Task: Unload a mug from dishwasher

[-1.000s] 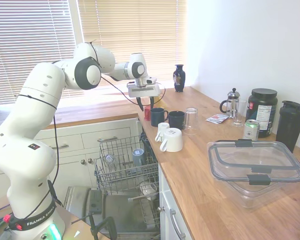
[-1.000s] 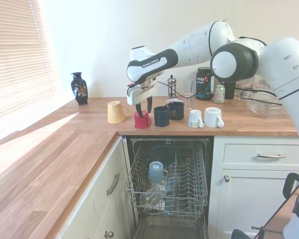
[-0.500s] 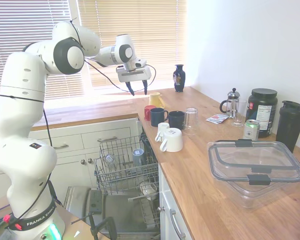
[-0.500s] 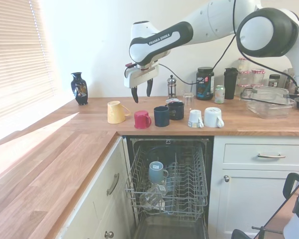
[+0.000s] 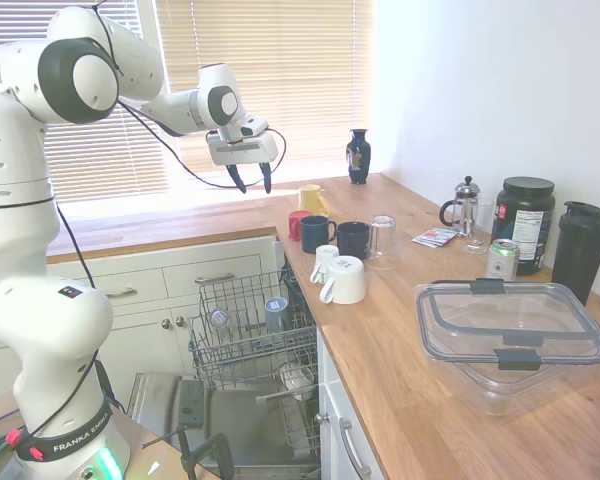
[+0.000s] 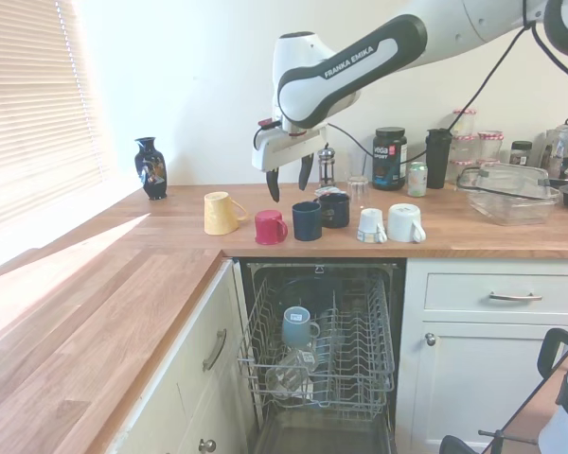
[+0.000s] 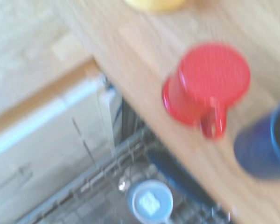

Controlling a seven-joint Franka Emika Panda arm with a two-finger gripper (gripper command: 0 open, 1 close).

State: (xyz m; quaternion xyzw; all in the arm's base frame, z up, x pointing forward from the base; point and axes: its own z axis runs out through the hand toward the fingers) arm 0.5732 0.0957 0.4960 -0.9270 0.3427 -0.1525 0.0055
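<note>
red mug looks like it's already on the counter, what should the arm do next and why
Probably keep the tool up and clear. The red mug stands upside down on the countertop between the yellow mug and a navy mug, out of the dishwasher. The tool is open, empty and raised above it.
</note>
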